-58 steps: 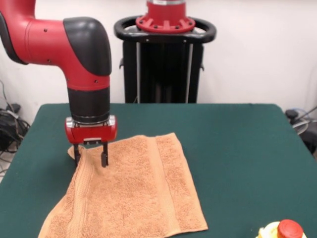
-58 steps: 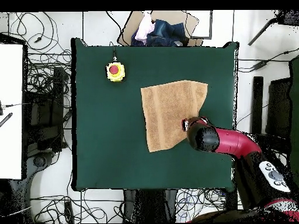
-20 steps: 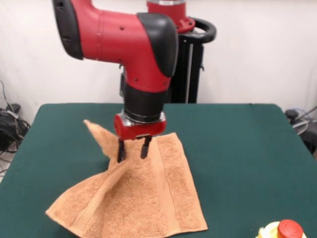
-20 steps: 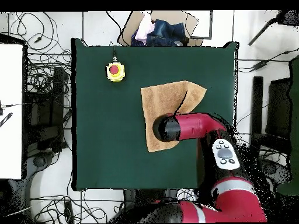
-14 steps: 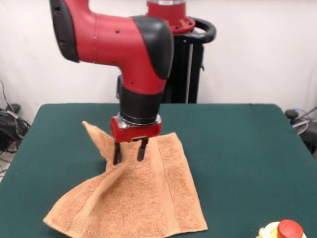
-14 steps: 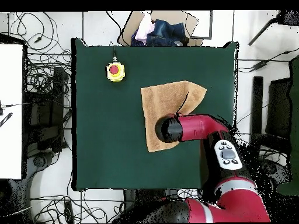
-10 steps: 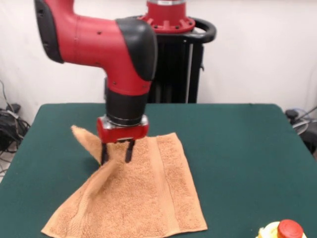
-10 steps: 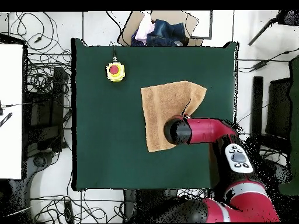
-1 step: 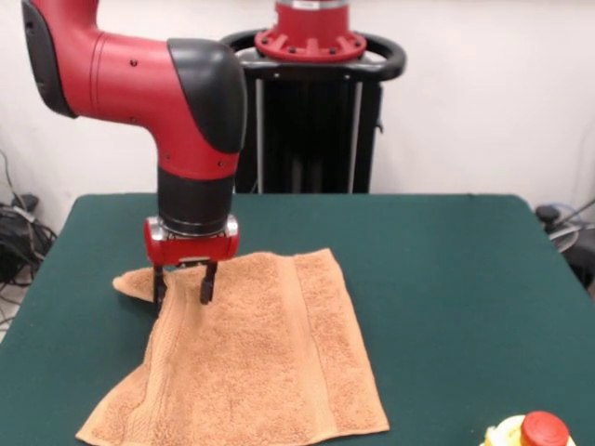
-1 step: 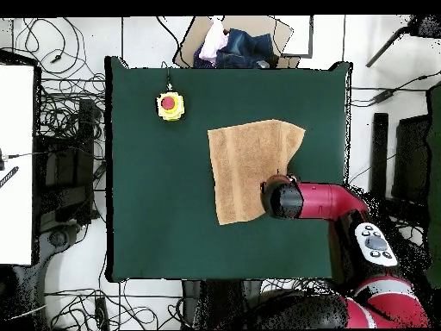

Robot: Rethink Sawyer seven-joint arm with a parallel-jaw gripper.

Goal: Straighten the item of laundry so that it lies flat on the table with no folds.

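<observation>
Once the gripper [image 9: 182,287] is clamped on the towel [image 9: 251,362] corner at frame left, the fold should be drawn outward low, then released flat on the table [image 9: 446,279].

The green table [image 9: 446,279] bears an orange-tan towel [image 9: 260,362] and a yellow-based red button [image 10: 170,105].

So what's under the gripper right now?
The gripper stands on the towel, near its corner by the table's far left in the front view. That corner sticks out as a small flap. No cloth is pinched between the fingertips.
</observation>
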